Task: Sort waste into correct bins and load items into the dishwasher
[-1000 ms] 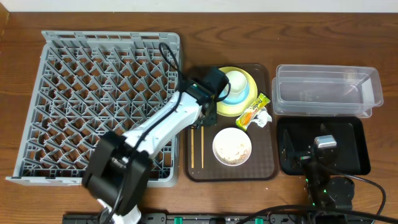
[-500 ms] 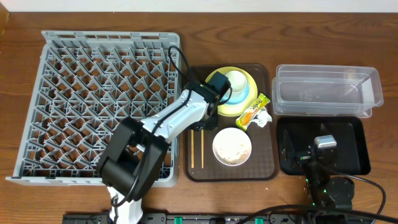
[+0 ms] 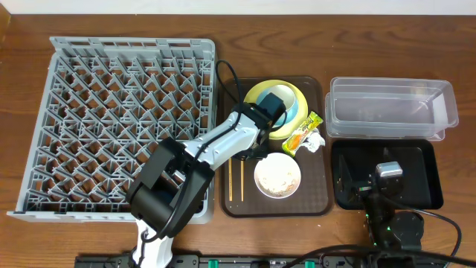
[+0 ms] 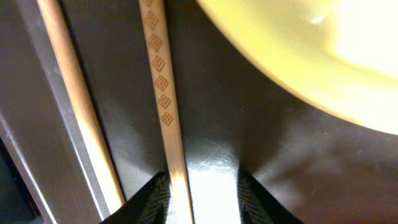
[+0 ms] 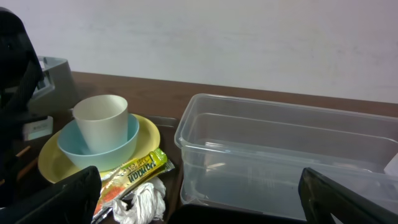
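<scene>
My left gripper [image 3: 251, 147] is open, low on the brown tray, its fingers [image 4: 205, 202] astride a patterned wooden chopstick [image 4: 160, 93]. The second chopstick [image 4: 74, 106] lies just left of it. Both chopsticks [image 3: 236, 179] lie along the tray's left side. The yellow plate [image 3: 256, 93] holds the light blue bowl [image 5: 118, 146] and the white cup [image 5: 101, 121]. The white bowl [image 3: 277, 176] holds rice crumbs. The yellow-green wrapper [image 3: 303, 132] and white scrap [image 3: 315, 141] lie beside the plate. My right gripper [image 5: 199, 208] is open and empty over the black tray [image 3: 420, 160].
The grey dish rack [image 3: 111, 119] fills the left half of the table. The brown serving tray [image 3: 320, 201] sits in the middle. The clear tub [image 3: 390, 108] stands behind the black tray at the right. My left arm crosses the rack's right edge.
My left arm has swung right and come down onto the brown tray at the chopsticks' far ends. The right arm has not moved.
</scene>
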### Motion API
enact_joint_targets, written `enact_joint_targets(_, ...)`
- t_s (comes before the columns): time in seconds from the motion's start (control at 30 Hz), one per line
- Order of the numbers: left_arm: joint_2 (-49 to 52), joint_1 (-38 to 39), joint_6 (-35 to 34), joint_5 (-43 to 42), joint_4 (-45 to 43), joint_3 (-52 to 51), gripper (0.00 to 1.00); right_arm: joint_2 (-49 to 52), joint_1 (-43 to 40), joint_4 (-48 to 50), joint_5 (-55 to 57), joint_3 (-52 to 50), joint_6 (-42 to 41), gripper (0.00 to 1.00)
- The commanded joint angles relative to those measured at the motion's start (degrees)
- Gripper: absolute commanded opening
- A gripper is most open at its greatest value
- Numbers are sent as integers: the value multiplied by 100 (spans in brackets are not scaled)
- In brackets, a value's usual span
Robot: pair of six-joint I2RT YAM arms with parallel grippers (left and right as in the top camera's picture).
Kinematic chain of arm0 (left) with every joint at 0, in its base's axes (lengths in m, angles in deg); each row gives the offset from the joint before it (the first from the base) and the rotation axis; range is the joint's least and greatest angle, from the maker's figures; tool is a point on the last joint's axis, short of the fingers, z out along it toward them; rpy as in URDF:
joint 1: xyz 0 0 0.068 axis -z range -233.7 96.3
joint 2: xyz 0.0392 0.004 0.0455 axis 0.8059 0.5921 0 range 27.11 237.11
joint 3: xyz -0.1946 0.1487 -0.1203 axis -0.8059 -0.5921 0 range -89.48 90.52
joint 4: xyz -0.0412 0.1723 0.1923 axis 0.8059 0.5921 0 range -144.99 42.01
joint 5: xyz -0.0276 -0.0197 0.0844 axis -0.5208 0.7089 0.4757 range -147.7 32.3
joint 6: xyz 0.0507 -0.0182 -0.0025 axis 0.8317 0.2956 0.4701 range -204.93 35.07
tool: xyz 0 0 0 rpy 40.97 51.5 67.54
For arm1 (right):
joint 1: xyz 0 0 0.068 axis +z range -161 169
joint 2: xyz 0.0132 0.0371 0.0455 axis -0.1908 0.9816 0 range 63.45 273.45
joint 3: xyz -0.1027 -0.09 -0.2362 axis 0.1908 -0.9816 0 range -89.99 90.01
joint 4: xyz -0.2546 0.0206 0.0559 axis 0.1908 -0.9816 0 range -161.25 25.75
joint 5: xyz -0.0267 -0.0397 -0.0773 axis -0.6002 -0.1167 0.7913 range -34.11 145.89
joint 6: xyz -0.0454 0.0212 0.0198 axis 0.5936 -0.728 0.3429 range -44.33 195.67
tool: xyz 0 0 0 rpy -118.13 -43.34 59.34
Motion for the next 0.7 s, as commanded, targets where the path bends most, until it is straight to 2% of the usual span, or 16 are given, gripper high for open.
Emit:
enact_joint_targets(0.0,254,13,7,61,37,-48,31,-13,-48,-26,20,-9,-59,99)
enact_joint_targets(0.2,254,13,7,122,39,-48,28,-13,-48,-24,20,-9,-61,99)
enact_joint_targets(0.53,254,11,7,234,138,-48,8,-13,-48,-24,20,-9,-61,99)
enact_joint_targets(0.67,245,4,11,420,258,-46,8,-13,-48,-24,20,-9,-59,99)
